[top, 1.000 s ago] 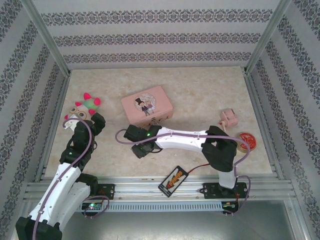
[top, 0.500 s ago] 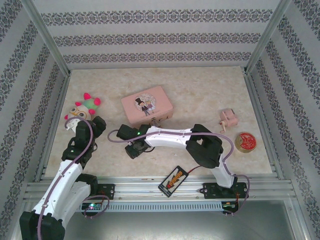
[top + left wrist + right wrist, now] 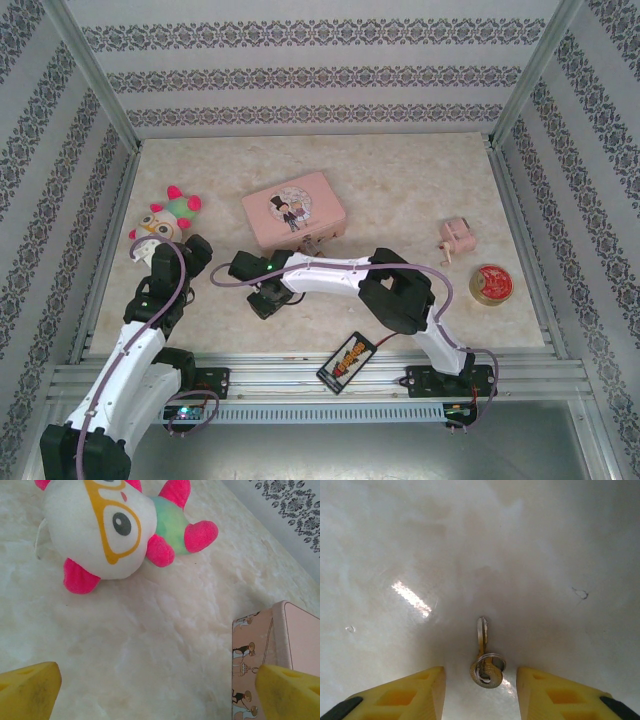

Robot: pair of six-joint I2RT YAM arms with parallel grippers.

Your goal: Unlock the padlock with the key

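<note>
Key-grab stage: right tool (image 3: 480,680) sits narrowly open, straddling the key (image 3: 484,655), which lies flat on the table (image 3: 545,540) toward its near edge. Next move probably needs a careful pinch.

The key (image 3: 481,642) is dull brassy metal on a thin shiny ring. The table (image 3: 410,540) looks like polished pale marble (a streak of glare lies on it). The toy (image 3: 100,525) is fuzzy cloth, the tin (image 3: 300,640) smooth and printed, the fingers (image 3: 402,695) matt yellow plastic.
</note>
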